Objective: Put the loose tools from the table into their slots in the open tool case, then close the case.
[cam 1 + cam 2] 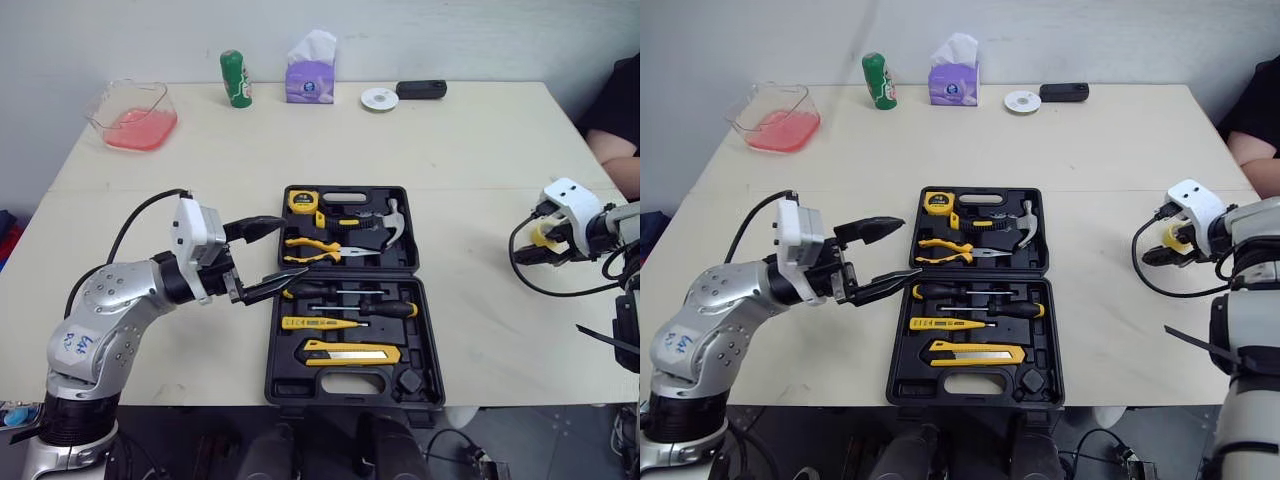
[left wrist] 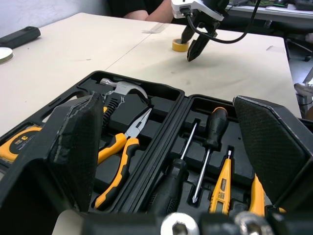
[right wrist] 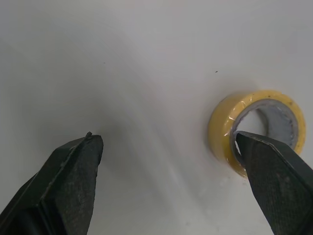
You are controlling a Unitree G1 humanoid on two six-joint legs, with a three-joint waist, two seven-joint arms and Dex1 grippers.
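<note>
tape roll (image 3: 225, 127): likely light, stiff; pinch its wall via the hole | right gripper (image 3: 165, 136): fingers wide, one tip at hole | left gripper (image 1: 292, 247): fingers wide, empty

A pale wooden table (image 1: 470, 150) took up most of the scene, its far edge before a plain whitish wall (image 1: 480, 40). The light was soft and even. A person (image 1: 618, 120) in dark sleeves sat at its right edge.
</note>
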